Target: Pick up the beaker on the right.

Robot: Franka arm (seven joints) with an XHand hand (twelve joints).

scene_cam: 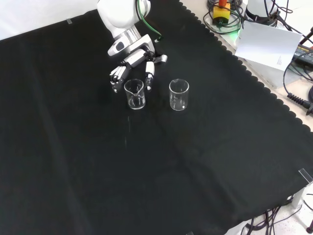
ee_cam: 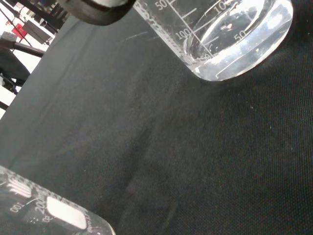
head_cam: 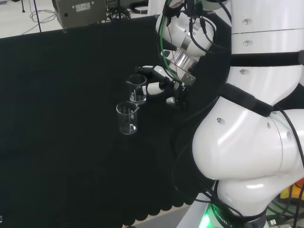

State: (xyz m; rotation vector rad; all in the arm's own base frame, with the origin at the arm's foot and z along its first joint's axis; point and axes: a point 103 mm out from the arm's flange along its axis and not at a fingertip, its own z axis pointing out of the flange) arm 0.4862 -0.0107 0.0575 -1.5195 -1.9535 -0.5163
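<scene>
Two clear glass beakers stand upright on the black cloth. One beaker (head_cam: pixel 137 89) (scene_cam: pixel 135 94) is right in front of the hand (head_cam: pixel 159 83) (scene_cam: pixel 129 68); it is the right one in the head view and the left one in the front view. The hand's fingers (scene_cam: pixel 116 78) and thumb (scene_cam: pixel 149 78) reach down on either side of it, fairly straight, with gaps to the glass. I cannot tell whether any of them touches it. The other beaker (head_cam: pixel 127 118) (scene_cam: pixel 179 94) stands apart. In the wrist view the near beaker's base (ee_cam: pixel 234 44) looms large, and a dark fingertip (ee_cam: pixel 98 10) shows.
The second beaker's graduated wall (ee_cam: pixel 44 210) fills a corner of the wrist view. The arm's white links (head_cam: pixel 247 142) stand at the head view's right. Beyond the cloth's scalloped edge (scene_cam: pixel 254 73) lie cables and a white sheet (scene_cam: pixel 266 44).
</scene>
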